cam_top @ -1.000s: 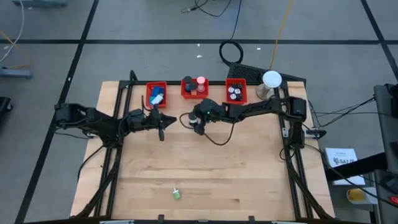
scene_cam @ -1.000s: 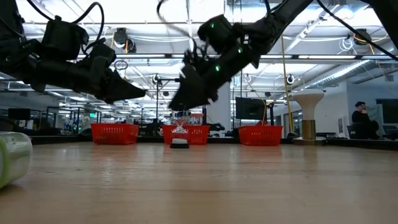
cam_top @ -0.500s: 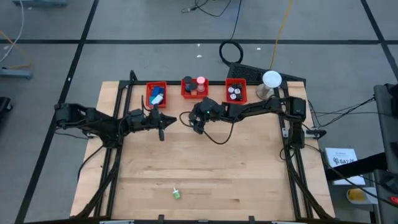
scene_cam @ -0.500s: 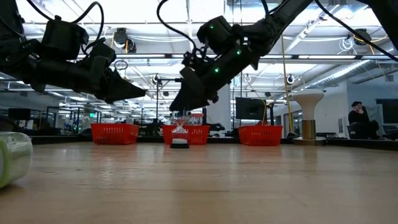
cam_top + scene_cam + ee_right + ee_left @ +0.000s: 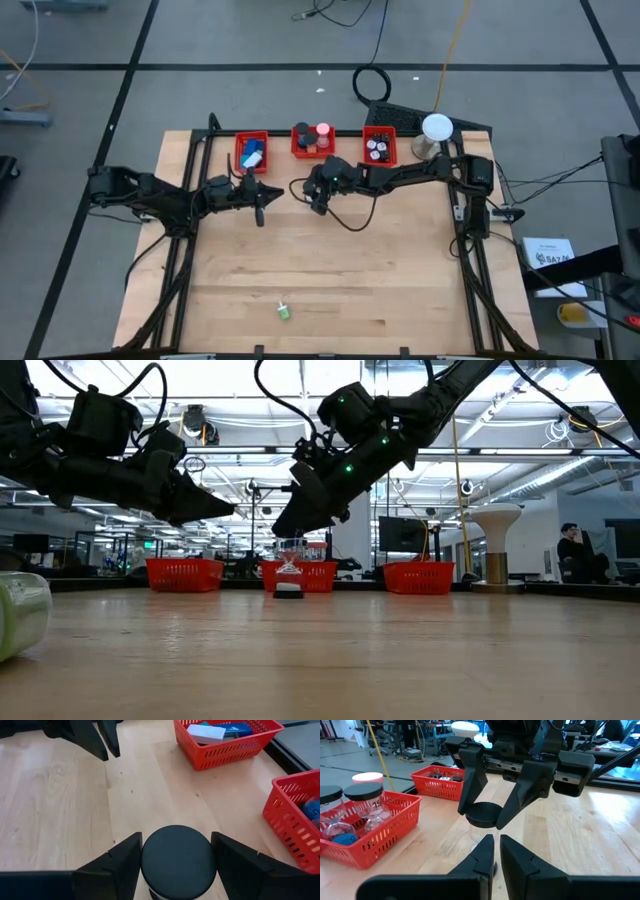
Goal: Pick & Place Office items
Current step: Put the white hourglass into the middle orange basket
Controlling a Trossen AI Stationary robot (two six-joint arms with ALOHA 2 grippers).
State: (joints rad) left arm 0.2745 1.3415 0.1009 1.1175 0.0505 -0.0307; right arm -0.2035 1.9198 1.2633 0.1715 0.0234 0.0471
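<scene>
High view: the right gripper [image 5: 318, 201] hangs in front of the middle bin [image 5: 312, 142]; the left gripper [image 5: 258, 208], shut and empty, waits beside it.

Low view: a jar [image 5: 289, 582] stands on the table below the right gripper.

Left wrist view: the right gripper's fingers are closed on the lid. One binned lid reads "15".

Right wrist view: the fingers touch both sides of the lid [image 5: 178, 861].
</scene>
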